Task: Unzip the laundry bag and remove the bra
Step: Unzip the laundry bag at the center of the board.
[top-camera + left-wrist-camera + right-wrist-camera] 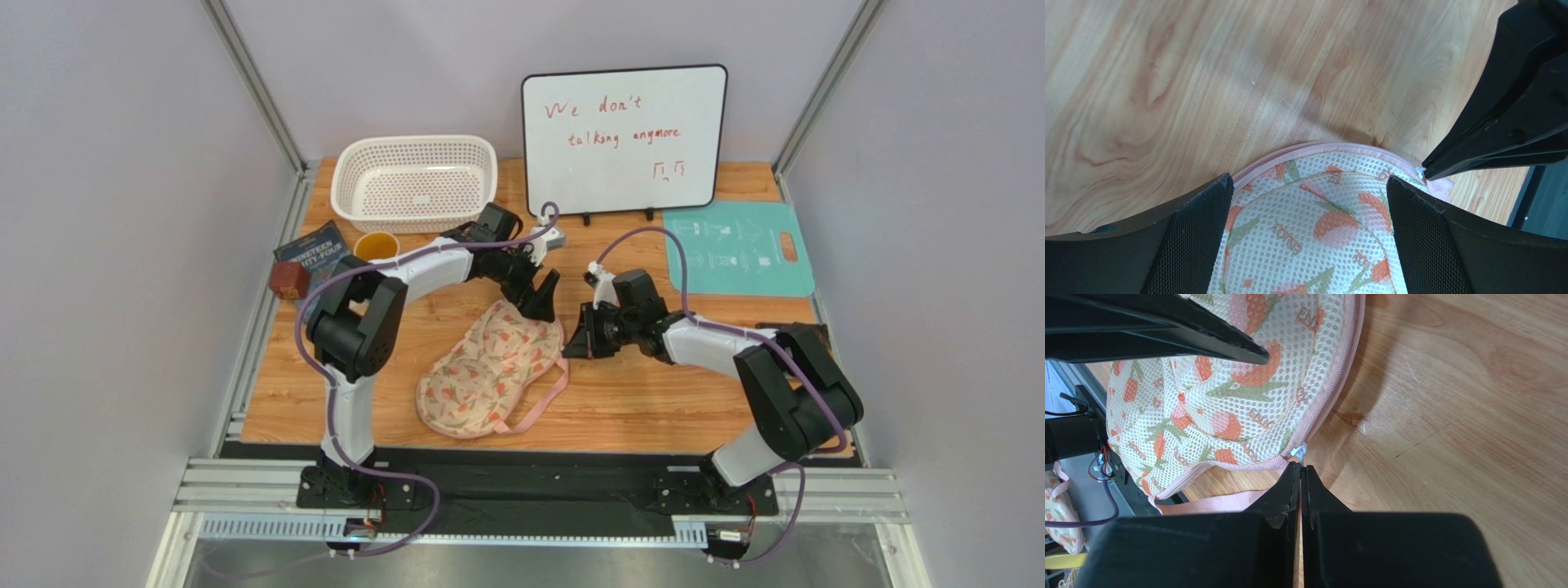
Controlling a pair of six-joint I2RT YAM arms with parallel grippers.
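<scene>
Laundry bag (491, 368), contents obscure behind printed mesh.

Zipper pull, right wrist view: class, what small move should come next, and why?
Probably close the left gripper on the laundry bag to pin it. Its open fingers straddle the bag's end, and the right gripper is shut with its tips at the zipper pull; an unpinned bag would likely slide when that is drawn.

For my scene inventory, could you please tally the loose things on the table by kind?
Fabric bags: 1 (laundry bag)
Containers: 2 (basket, cup)
Boards: 2 (whiteboard, teal board)
Books: 1 (book)
Blocks: 1 (brown block)
Total: 7
</scene>
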